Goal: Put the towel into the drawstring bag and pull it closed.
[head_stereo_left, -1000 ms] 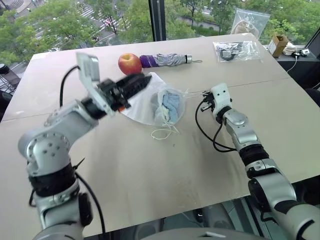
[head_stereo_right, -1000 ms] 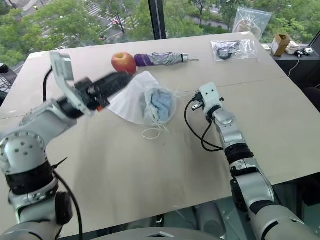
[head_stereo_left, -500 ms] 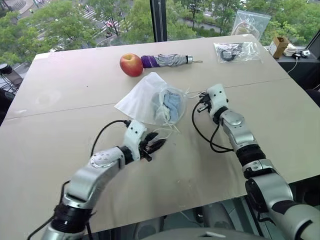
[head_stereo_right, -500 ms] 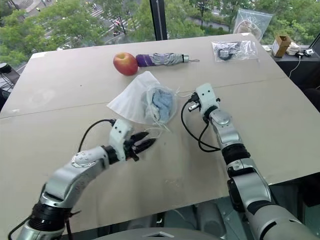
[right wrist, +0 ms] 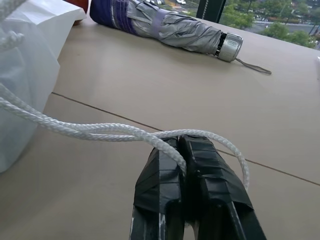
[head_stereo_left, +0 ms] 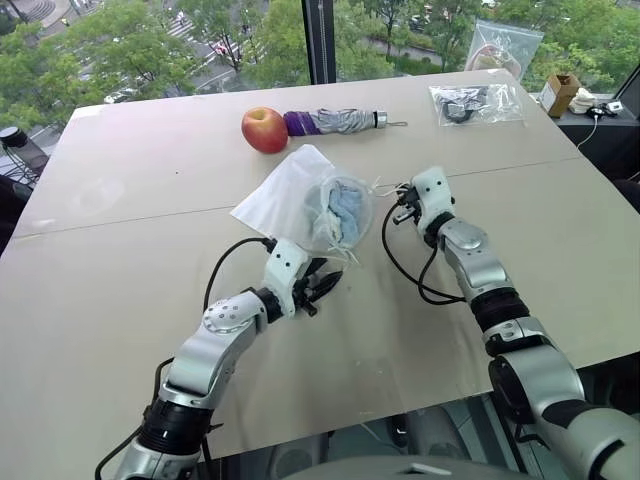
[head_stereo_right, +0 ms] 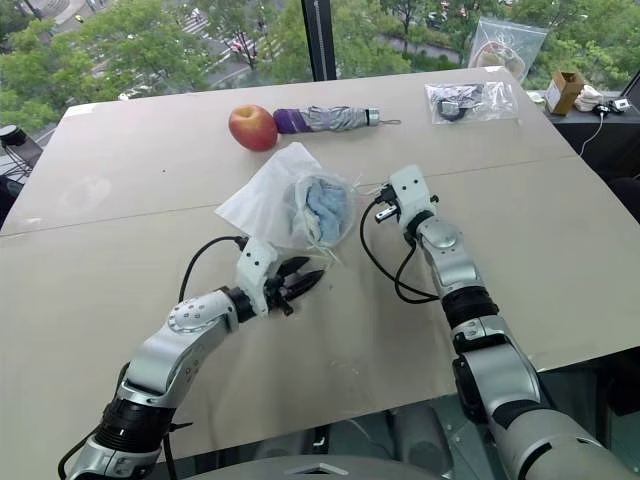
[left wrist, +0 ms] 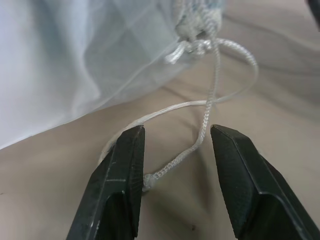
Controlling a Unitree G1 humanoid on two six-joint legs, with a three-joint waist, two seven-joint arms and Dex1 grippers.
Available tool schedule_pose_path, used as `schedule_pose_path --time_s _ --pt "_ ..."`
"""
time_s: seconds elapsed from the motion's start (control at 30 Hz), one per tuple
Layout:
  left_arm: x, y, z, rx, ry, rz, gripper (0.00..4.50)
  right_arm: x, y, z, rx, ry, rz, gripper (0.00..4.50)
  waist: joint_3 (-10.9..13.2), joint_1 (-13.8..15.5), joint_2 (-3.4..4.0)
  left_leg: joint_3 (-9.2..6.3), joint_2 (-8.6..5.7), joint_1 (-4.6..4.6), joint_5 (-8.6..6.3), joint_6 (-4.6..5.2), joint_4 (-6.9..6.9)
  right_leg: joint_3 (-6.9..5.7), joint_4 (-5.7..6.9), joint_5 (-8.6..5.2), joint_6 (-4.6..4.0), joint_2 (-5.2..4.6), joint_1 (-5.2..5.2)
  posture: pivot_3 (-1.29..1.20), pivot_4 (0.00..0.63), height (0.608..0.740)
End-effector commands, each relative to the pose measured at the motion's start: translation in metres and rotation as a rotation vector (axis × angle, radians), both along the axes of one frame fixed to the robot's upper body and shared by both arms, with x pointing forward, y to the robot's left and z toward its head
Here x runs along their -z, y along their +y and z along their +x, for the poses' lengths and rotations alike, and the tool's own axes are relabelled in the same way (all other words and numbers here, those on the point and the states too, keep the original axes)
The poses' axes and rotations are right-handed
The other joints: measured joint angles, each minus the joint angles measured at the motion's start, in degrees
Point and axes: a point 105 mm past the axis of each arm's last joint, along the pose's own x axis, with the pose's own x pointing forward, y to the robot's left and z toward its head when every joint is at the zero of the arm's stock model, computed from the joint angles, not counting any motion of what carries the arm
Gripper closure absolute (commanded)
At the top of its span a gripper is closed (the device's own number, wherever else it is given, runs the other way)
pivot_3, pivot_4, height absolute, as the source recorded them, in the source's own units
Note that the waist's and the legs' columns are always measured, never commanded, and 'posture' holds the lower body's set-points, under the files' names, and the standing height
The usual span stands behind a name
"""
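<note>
the towel (head_stereo_left: 343, 215) is sitting inside the drawstring bag (head_stereo_left: 300, 200) near the table (head_stereo_left: 120, 180) centre. right hand (right wrist: 184, 150) is clenching one cord (right wrist: 85, 131); left hand (left wrist: 175, 165) is straddling another, fingers parted.

The light blue towel (head_stereo_left: 344, 214) is seen bunched inside the white semi-sheer drawstring bag (head_stereo_left: 295, 200), which lies flat on the worktop (head_stereo_left: 130, 180).

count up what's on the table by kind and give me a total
Apple: 1
Folded umbrella: 1
Drawstring bag: 1
Towel, inside the bag: 1
Clear plastic bag: 1
Total: 5
</note>
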Motion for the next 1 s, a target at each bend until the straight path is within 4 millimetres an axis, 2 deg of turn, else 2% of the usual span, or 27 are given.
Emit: schedule_pose_path --time_s 0.03,0.17,0.5,0.7,0.83,0.93,1.0 --pt "0.002 -0.012 -0.004 0.063 0.016 0.012 2.4 -0.016 0.002 0.002 -0.001 -0.048 0.016 4.5 0.0 0.0 0.0 -0.01 0.0 0.0 0.0 0.0 0.0 0.0 0.0 0.0 0.0 0.0 0.0 0.0 0.15 0.74" --pt "0.008 -0.022 -0.003 0.101 0.018 0.044 2.4 -0.016 0.002 0.002 0.0 -0.047 0.017 4.5 0.0 0.0 0.0 -0.01 -0.01 0.01 0.0 0.0 0.0 -0.01 0.02 0.0 0.0 0.0 0.0 0.0 0.15 0.74" --pt "-0.004 -0.048 0.01 0.104 0.007 -0.071 2.4 -0.012 0.003 0.0 0.002 -0.04 0.019 4.5 0.0 -0.1 0.0 -0.03 0.0 -0.01 0.0 0.0 0.03 -0.03 0.02 0.0 0.0 0.01 0.0 0.0 0.15 0.74" --pt "0.007 -0.045 0.018 0.021 0.031 -0.069 2.4 -0.01 0.0 -0.001 0.007 -0.037 0.014 4.5 0.0 -0.1 0.0 -0.02 0.0 0.01 0.0 0.0 0.04 -0.02 0.05 0.0 0.0 0.01 0.01 0.0 0.15 0.74" --pt "0.005 -0.039 0.019 -0.013 0.02 -0.086 3.29 -0.01 -0.002 -0.002 0.01 -0.036 0.012 4.5 0.0 -0.1 -0.01 -0.02 0.0 0.03 0.0 0.0 0.06 -0.02 0.09 0.0 0.01 0.01 0.01 0.0 0.15 0.74" --pt "0.003 -0.03 0.018 -0.057 -0.007 -0.072 4.49 -0.011 -0.003 -0.001 0.016 -0.041 0.009 4.5 0.0 -0.2 0.0 -0.01 0.01 0.04 0.0 0.0 0.06 -0.02 0.1 0.0 0.0 0.02 0.01 0.0 0.15 0.74" --pt "0.003 -0.022 0.018 -0.097 -0.042 -0.03 4.49 -0.014 -0.005 0.0 0.029 -0.055 0.009 4.5 0.0 -0.4 0.0 -0.02 0.02 0.04 0.0 0.0 0.06 -0.02 0.1 0.0 0.0 0.03 0.01 0.0 0.15 0.74"
